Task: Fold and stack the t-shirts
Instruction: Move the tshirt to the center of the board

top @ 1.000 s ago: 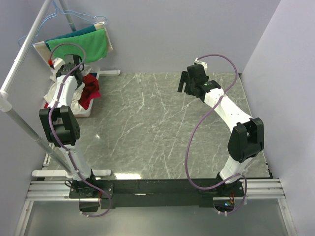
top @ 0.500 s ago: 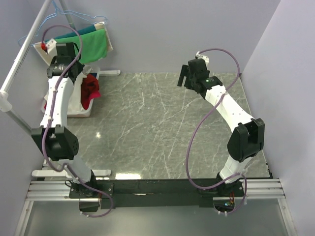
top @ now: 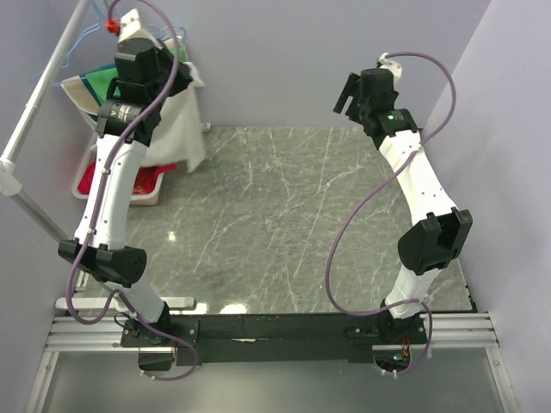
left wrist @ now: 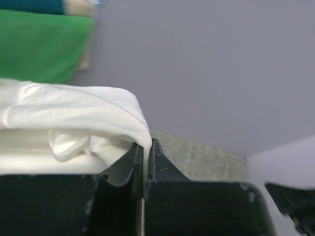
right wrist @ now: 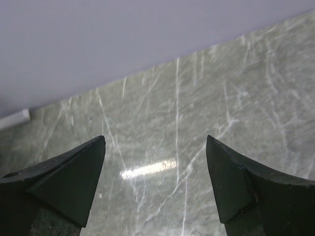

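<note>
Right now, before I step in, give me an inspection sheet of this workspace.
Surface: grey marble table, nothing seen on its middle.
Job's things: one white t-shirt, hanging from the left gripper.
Clutter: white bin holding red cloth, far left; green cloth behind.
Grippers: left gripper jaws shut on the t-shirt; right gripper jaws open, empty.
Cables: purple cable loops beside each arm, unsnagged.
Surroundings: lavender walls; metal pole at left.

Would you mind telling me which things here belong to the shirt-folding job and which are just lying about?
Part of the job:
- white t-shirt, pinched in the shut left gripper
- right gripper, open
- marble table

Just lying about:
- green cloth
- teal cloth
- red cloth in the bin
- rack pole
</note>
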Motion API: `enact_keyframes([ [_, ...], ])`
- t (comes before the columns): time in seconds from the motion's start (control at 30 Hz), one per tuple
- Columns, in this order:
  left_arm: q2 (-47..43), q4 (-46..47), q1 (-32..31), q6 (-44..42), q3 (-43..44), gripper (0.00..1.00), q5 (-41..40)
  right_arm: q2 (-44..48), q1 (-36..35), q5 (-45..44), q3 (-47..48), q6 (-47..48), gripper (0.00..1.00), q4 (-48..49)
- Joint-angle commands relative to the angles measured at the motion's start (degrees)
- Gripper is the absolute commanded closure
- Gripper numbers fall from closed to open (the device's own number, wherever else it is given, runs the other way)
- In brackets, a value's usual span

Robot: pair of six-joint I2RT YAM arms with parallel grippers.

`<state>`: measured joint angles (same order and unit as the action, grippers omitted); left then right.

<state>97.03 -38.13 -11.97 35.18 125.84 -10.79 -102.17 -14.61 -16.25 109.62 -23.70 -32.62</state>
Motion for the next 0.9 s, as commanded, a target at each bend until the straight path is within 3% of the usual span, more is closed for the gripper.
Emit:
enact_keyframes([
  [0.0,-2.1,10.5,-5.9,-4.4,1.5,0.99,9.2,0.4,2.3,-0.3,2.8,-1.1,0.11,-0.2],
  [0.3,0.3,17.7,-17.9,-11.3,6.7,0.99,17.0,3.7,5.8,-0.1,-1.9,-2.7,0.11,1.9],
  [0.4,2.7,19.1,-20.7,-11.0,10.9,0.99,18.9,3.7,6.3,1.0,-2.3,-3.5,0.11,1.6],
  [0.63,4.6,23.6,-26.3,-8.9,10.7,0.99,26.1,3.9,7.1,1.9,-4.4,-3.7,0.11,2.7],
  [0.77,5.1,23.2,-28.3,-9.8,10.1,0.99,24.3,3.0,7.3,3.3,-4.5,-4.4,0.12,2.5],
  [0.87,3.4,20.6,-28.4,-11.0,5.3,0.99,17.8,2.9,7.3,4.2,-5.6,-4.9,0.12,2.3],
])
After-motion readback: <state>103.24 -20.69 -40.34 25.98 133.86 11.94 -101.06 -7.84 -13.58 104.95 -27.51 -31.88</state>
